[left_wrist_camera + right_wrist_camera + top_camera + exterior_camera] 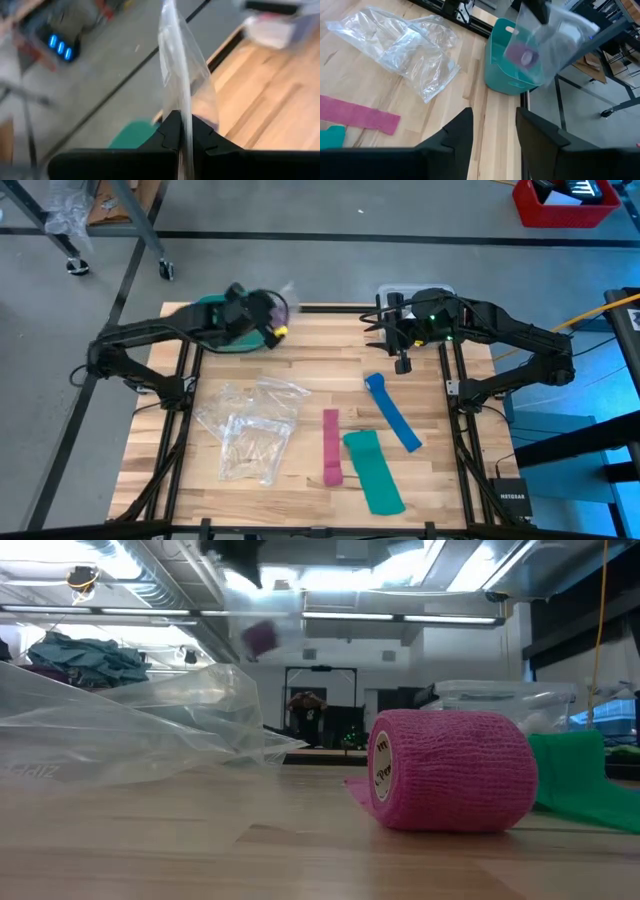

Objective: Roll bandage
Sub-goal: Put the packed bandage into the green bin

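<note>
Left gripper point(272, 308) jaws pinch a clear bag point(555, 37) holding the rolled bandage point(520, 54), hanging over the teal bin point(506, 70) at the table's far-left edge. Right gripper point(400, 345) jaws part-open, empty, at far-right edge, farther off

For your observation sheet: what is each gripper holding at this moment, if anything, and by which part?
The left gripper pinches a clear plastic bag by its upper edge, above the teal bin; the purple bandage roll hangs inside the bag. The right gripper is open, holding nothing.

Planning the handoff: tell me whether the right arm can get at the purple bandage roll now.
Probably not directly. The purple bandage roll sits inside the clear plastic bag, which the left gripper holds pinched above the teal plastic bin. The open right gripper faces it but would meet plastic first.
</note>
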Robot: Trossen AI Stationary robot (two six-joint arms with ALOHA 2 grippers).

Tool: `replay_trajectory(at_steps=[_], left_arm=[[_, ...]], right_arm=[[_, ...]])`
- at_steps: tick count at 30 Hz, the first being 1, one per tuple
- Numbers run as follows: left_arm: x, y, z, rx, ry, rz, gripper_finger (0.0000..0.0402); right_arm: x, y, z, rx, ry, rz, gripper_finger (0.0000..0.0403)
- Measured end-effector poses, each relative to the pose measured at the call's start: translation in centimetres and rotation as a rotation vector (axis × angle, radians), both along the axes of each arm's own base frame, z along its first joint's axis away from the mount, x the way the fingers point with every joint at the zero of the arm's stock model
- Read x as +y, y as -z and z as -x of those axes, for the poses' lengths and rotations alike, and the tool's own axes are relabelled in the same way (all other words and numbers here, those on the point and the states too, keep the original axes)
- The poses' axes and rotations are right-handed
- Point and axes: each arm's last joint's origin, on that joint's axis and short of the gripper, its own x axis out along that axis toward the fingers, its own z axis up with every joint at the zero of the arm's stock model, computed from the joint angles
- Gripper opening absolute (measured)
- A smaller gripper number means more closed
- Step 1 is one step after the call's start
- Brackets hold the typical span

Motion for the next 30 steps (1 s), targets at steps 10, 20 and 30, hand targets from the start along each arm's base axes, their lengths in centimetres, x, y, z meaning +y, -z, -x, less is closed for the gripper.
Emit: replay_trajectory(at_steps=[10, 20, 30], left_arm=[[1.5, -0.2, 7.1, 0.093, -0.294, 0.128, 0.0000], [2.2, 0.6, 11.5, 0.081, -0.437, 0.137, 0.0000], [2.3, 6.0, 14.1, 0.090, -0.523, 0.164, 0.0000]], right_arm=[[0.0, 0.0, 0.0, 0.001, 0.000, -0.001, 0.0152], [0.0, 0.0, 0.0, 0.001, 0.000, -0.001, 0.0152], [0.0, 0.0, 0.0, 0.001, 0.001, -0.001, 0.0152]])
